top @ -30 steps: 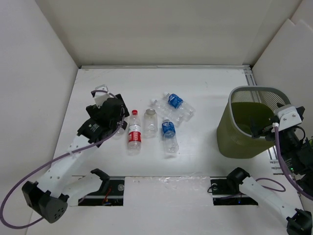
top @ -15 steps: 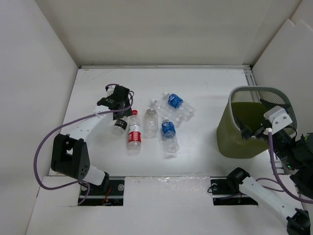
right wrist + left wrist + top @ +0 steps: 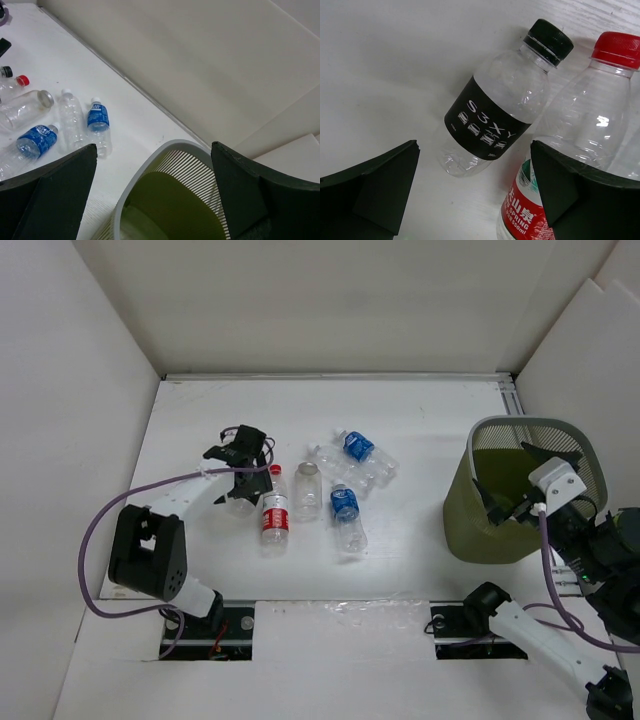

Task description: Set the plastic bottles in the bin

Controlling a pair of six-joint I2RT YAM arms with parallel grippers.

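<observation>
While left gripper (image 3: 474, 145) and right gripper (image 3: 154, 146) gape | red-capped bottle (image 3: 580, 115) cropped | bin (image 3: 172, 162) cropped

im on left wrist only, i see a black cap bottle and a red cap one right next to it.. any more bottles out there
Observer: Yes, four more lie to the right of the red-cap bottle: a plain clear bottle, a near blue-label bottle, a far blue-label bottle and a white-cap bottle.
Operator: ok and where do they go
Observer: Into the bin, which stands at the right side of the table, well apart from all the bottles.
Operator: anything on its way there already
Observer: No. The right gripper is open and empty, above the bin's rim.
</observation>
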